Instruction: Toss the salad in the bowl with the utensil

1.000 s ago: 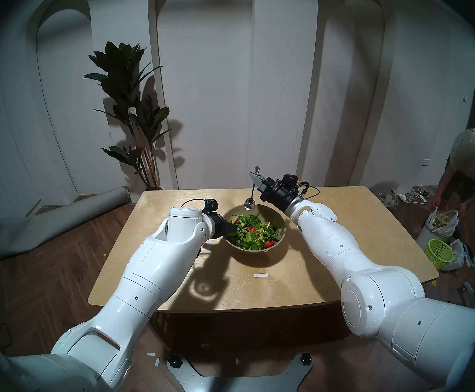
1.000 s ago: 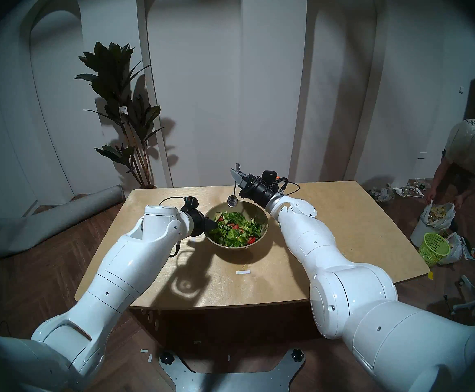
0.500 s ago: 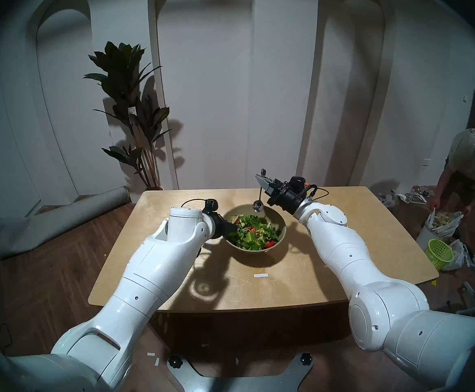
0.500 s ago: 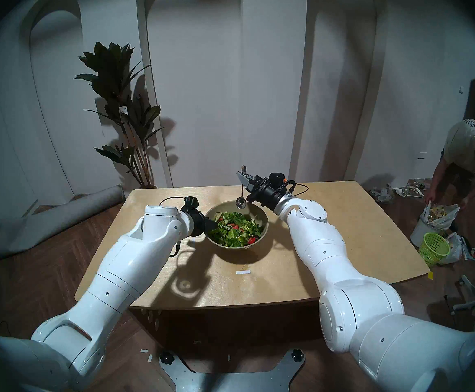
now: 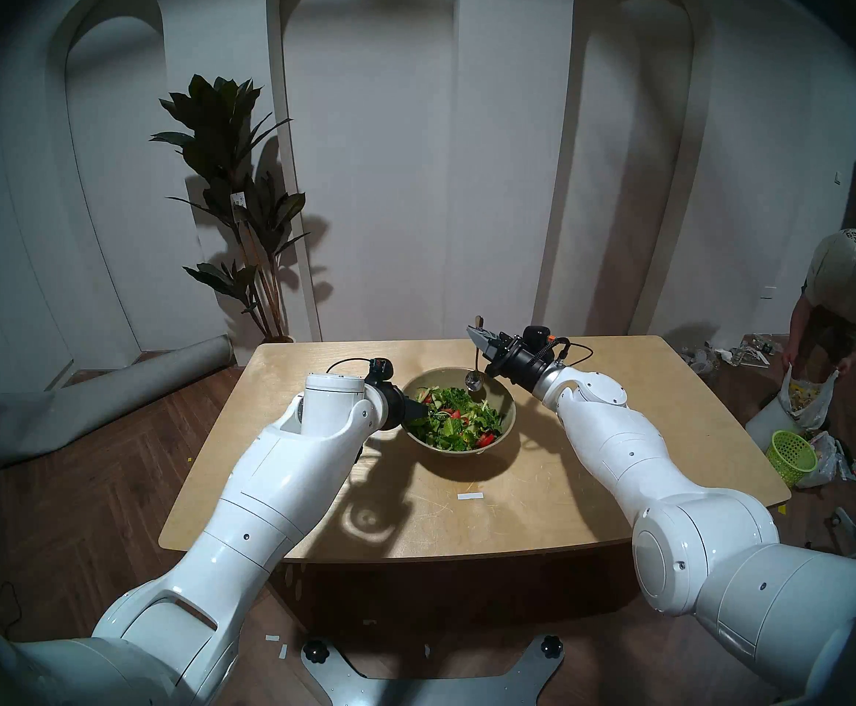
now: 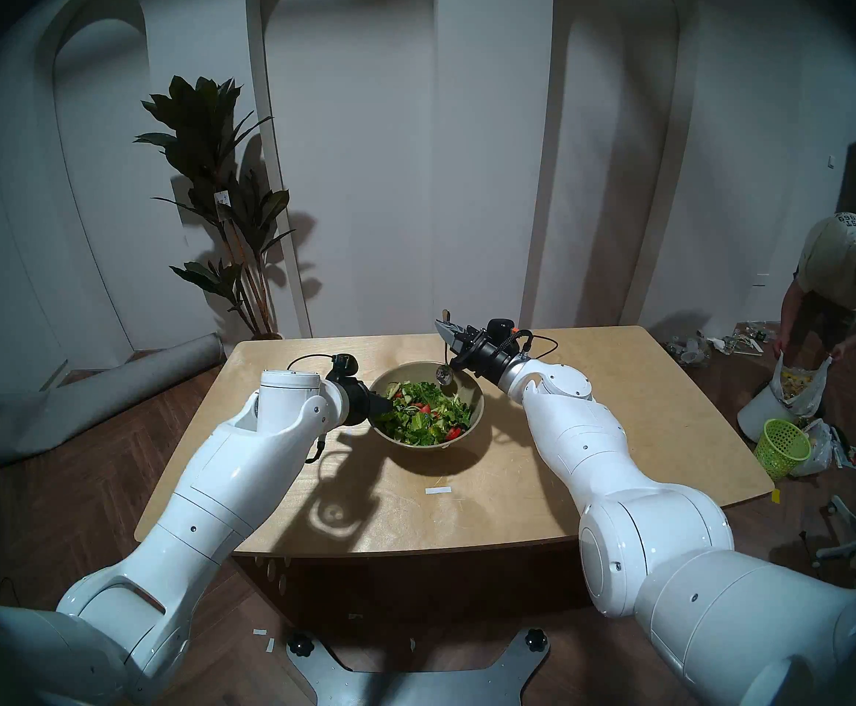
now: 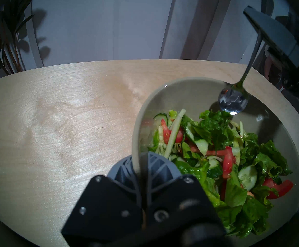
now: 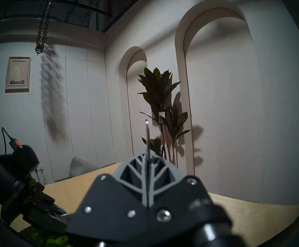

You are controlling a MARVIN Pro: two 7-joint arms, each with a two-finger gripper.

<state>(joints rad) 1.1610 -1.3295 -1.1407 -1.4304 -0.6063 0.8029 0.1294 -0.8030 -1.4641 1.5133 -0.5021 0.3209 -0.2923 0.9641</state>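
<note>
Head view: right gripper (image 5: 480, 336) clamps the spoon (image 5: 473, 380), its head hanging below over the bowl (image 5: 509, 415); left gripper (image 7: 140, 163) pinches the rim beside the salad (image 5: 456, 420). Tossing seems yet to begin.

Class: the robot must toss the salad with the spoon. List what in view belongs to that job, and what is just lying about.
Belongs to the job:
- salad
- bowl, rim pinched by left gripper
- spoon, held by right gripper

Just lying about:
- white tape strip
- green basket
- potted plant
- rolled mat
</note>
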